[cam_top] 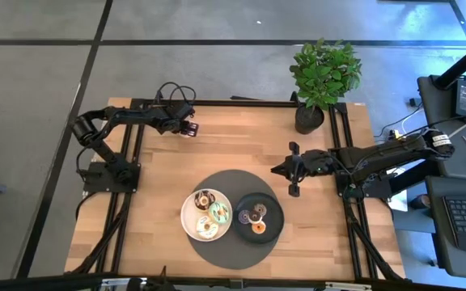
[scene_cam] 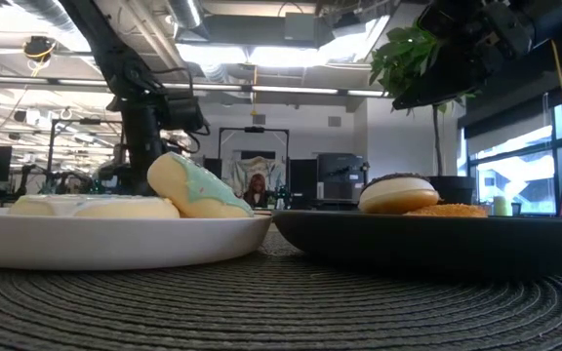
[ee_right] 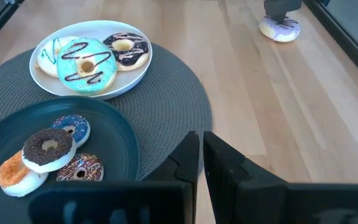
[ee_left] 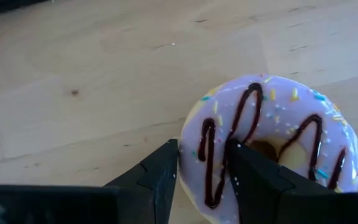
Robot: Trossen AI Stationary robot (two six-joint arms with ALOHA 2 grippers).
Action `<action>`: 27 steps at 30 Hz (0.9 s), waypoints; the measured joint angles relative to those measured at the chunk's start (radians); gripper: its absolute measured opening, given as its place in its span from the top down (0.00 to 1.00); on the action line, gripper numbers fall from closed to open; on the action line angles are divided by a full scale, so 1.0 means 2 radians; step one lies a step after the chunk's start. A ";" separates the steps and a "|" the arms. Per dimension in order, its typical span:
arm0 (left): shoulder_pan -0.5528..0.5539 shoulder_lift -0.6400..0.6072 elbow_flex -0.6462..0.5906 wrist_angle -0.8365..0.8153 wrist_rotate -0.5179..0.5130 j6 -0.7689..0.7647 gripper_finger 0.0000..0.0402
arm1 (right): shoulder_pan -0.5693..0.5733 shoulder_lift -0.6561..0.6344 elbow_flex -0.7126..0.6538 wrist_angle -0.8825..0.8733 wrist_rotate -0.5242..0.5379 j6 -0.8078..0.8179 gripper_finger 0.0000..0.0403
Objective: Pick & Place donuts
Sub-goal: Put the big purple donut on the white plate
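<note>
Overhead camera faces straight down; low one skims both plates [scene_cam: 115, 249] (wrist cameras sit close).

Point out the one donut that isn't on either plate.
The lilac-iced donut with chocolate drizzle and sprinkles. It sits on the bare wooden table at the far left, with the left gripper open around its rim. Every other donut lies on the white or black plate.
</note>
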 joint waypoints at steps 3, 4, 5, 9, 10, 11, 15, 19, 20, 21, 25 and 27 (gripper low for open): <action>0.000 0.000 0.000 0.001 -0.008 0.014 0.66 | 0.000 0.000 0.000 0.000 0.000 0.000 0.93; 0.000 0.000 0.000 0.000 -0.006 0.017 0.66 | 0.000 0.000 0.000 0.000 0.000 0.000 0.93; 0.000 0.000 0.000 -0.001 -0.003 0.018 0.66 | 0.000 0.000 0.000 0.000 0.000 0.000 0.93; 0.000 0.000 0.000 -0.001 0.003 0.018 0.66 | 0.000 0.000 0.000 0.000 0.000 0.000 0.93; 0.000 0.000 0.000 -0.001 0.004 0.018 0.66 | 0.000 0.000 0.000 0.000 0.000 0.000 0.93; 0.000 0.000 0.000 -0.001 0.005 0.018 0.66 | 0.000 0.000 0.000 0.000 0.000 0.000 0.93; 0.000 0.000 0.000 -0.001 0.017 0.019 0.72 | 0.000 0.000 0.000 -0.002 0.000 0.000 0.93; -0.004 -0.008 0.000 -0.003 0.016 0.024 0.83 | 0.000 0.000 0.000 -0.002 0.000 0.000 0.93; -0.005 -0.013 -0.001 -0.004 0.016 0.025 0.85 | 0.000 0.000 0.000 -0.002 0.000 0.000 0.93; -0.006 -0.018 -0.001 -0.004 0.016 0.027 0.88 | 0.000 0.000 0.000 -0.002 0.000 0.000 0.93; -0.019 -0.047 -0.001 -0.010 0.015 0.032 0.95 | 0.000 0.000 0.000 -0.002 0.000 0.000 0.93; -0.035 -0.071 -0.001 -0.017 0.020 0.042 0.97 | 0.000 0.000 0.000 -0.003 0.000 0.000 0.93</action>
